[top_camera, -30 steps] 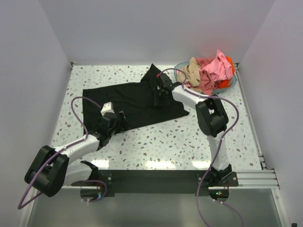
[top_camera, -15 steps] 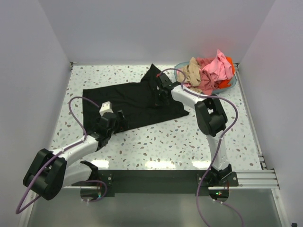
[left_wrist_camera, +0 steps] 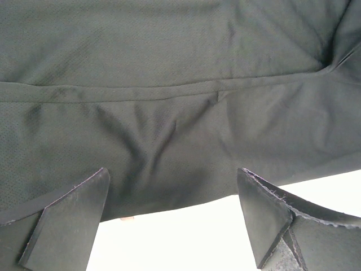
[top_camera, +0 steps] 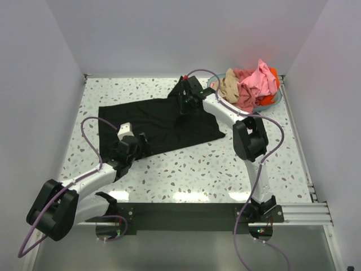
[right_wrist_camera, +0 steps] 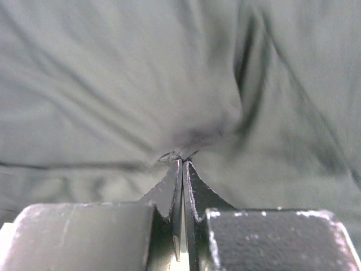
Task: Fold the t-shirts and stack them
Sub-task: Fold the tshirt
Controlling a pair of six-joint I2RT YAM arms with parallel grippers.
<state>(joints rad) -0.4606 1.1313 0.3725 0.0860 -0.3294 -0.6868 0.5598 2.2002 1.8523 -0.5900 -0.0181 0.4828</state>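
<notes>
A large black t-shirt (top_camera: 152,121) lies spread on the speckled table. My right gripper (top_camera: 185,107) is shut on a pinch of its cloth near the far right part; the wrist view shows the black cloth (right_wrist_camera: 169,84) puckered at the closed fingertips (right_wrist_camera: 183,160). My left gripper (top_camera: 137,144) is open at the shirt's near hem; the hem (left_wrist_camera: 169,197) runs between its spread fingers (left_wrist_camera: 73,217). Pink (top_camera: 256,82), tan-beige (top_camera: 228,84) and orange-red (top_camera: 273,73) shirts are heaped in the basket at the back right.
The teal round basket (top_camera: 271,100) stands in the back right corner against the walls. White walls close in the table on the left, back and right. A black rail (top_camera: 186,210) runs along the near edge by the arm bases.
My right gripper has moved away toward the back with the pinched cloth, dragging the shirt's right part with it. My left gripper has barely shifted at the near hem.
</notes>
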